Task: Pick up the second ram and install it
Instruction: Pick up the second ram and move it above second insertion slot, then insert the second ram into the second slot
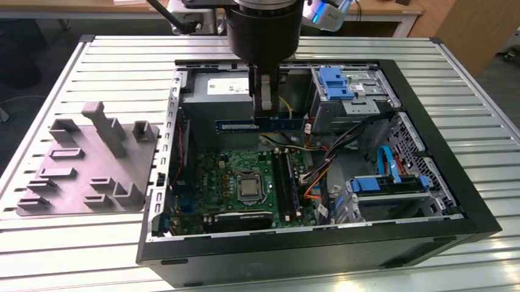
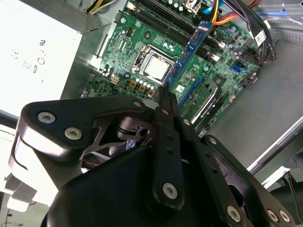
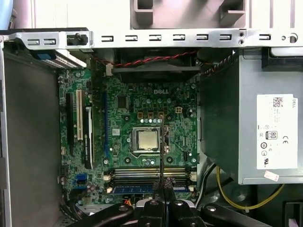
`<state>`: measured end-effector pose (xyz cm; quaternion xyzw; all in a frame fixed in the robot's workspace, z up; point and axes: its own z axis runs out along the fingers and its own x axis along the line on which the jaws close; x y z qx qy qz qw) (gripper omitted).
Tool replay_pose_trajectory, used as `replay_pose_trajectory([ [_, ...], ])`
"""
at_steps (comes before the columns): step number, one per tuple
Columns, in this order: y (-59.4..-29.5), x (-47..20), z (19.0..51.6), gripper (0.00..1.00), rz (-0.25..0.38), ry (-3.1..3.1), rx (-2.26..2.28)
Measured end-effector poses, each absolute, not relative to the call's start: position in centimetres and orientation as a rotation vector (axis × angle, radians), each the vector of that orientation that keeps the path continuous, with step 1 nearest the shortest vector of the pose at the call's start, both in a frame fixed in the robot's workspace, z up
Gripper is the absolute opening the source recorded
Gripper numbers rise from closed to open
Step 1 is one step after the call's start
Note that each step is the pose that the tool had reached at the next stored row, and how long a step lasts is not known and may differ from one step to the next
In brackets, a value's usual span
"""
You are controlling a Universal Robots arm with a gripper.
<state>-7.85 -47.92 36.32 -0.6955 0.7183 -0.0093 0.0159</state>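
my jaws are clamped on the second ram (image 1: 260, 125), pinching it near its middle so that it sticks out level to both sides of them, toward the exterior view's left and right. it hangs inside the open computer case (image 1: 325, 249), above the far part of the motherboard (image 1: 219, 176), just in front of the grey power supply (image 1: 215, 88). it sits crosswise to the long black slots (image 1: 283, 179) and apart from them.

in the second wrist view my own black linkage hides one half of the ram (image 2: 189, 49); the other half runs out from the tips over the board. in the first wrist view the ram (image 3: 162, 151) is edge-on, a thin dark line.

the case also holds drive cages with blue latches (image 1: 335, 82) and a blue cable (image 1: 383, 159). a grey fixture plate (image 1: 81, 164) lies on the worktop (image 1: 122, 52) at the exterior view's left.
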Motion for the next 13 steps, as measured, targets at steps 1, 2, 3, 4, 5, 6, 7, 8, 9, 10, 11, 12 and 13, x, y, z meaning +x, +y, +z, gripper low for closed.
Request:
replay_pose_trajectory([
  [1,-47.92,-7.82,36.24,0.11,-0.029,2.234,-2.163],
  [2,-47.92,-7.8,36.16,0.11,-0.029,2.234,-2.163],
  [3,-47.92,-7.79,36.11,0.11,-0.029,2.234,-2.163],
  [4,-47.92,-7.78,36.09,0.11,-0.029,2.234,-2.163],
  [5,-47.92,-7.78,36.09,0.11,-0.029,2.234,-2.163],
  [6,-47.92,-7.78,36.09,0.11,-0.029,2.234,-2.163],
  [7,-47.92,-7.78,36.07,0.11,-0.029,2.234,-2.163],
  [8,-47.92,-7.78,36.06,0.11,-0.029,2.234,-2.163],
  [9,-47.92,-7.78,36.06,0.11,-0.029,2.234,-2.163],
  [10,-47.92,-7.78,36.06,0.11,-0.029,2.234,-2.163],
  [11,-47.92,-7.78,36.06,0.11,-0.029,2.234,-2.163],
  [12,-47.92,-7.78,36.06,0.11,-0.029,2.234,-2.163],
  [13,-47.92,-7.78,36.06,0.11,-0.029,2.234,-2.163],
])
